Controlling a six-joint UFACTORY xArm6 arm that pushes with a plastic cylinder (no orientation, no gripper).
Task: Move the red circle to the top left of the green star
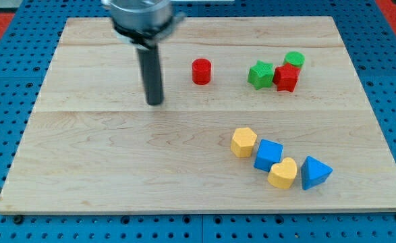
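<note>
The red circle (201, 71) is a small red cylinder standing on the wooden board in the upper middle of the view. The green star (260, 74) lies to its right, a short gap away. A red star (287, 77) touches the green star's right side, and a green circle (294, 60) sits just above the red star. My tip (155, 102) rests on the board to the left of the red circle and slightly lower, well apart from it.
Lower right of the middle lies a cluster: a yellow hexagon (243, 142), a blue cube (269, 154), a yellow heart (283, 173) and a blue triangle (314, 172). The wooden board (83, 169) ends at a blue pegboard surround.
</note>
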